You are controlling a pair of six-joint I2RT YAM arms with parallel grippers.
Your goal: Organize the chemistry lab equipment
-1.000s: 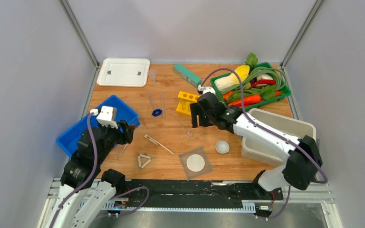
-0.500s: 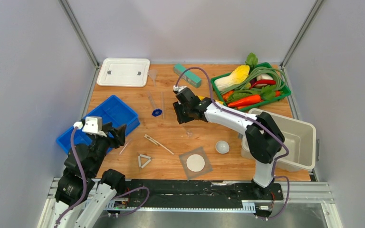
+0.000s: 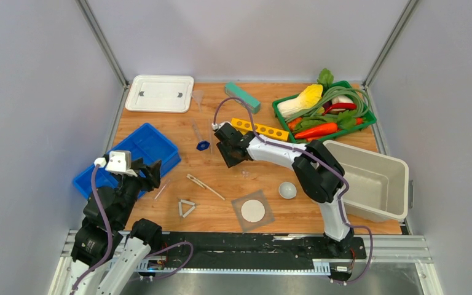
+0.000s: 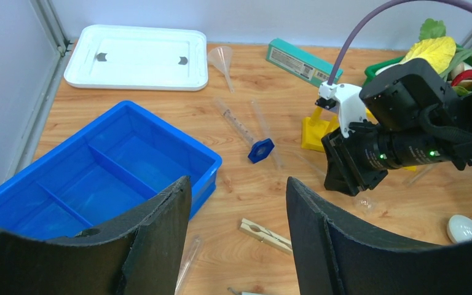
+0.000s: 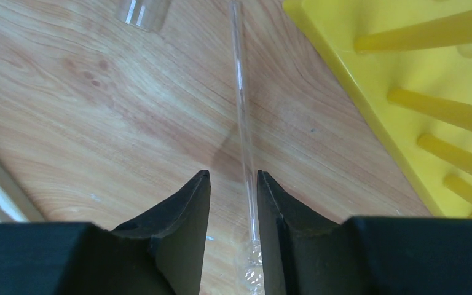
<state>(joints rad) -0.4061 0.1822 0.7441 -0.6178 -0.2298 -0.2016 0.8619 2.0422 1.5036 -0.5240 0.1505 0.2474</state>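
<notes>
Your left gripper (image 4: pixel 236 190) hangs wide apart and empty, the blue tray (image 4: pixel 117 157) just left of it. The rack (image 5: pixel 369 67) lies right of your right gripper (image 5: pixel 232 179), whose jaws stand narrowly apart around a thin tube (image 5: pixel 243 123), not clamped. It hugs the right finger; closing off-centre could roll or snap it. Both wrist views show this tube; overhead you cannot make it out.

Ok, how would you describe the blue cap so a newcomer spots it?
Start at the blue tray on the left. Between it and the yellow rack lies the blue cap, at the near end of a clear tube. It is the only small dark-blue piece among clear glass.
</notes>
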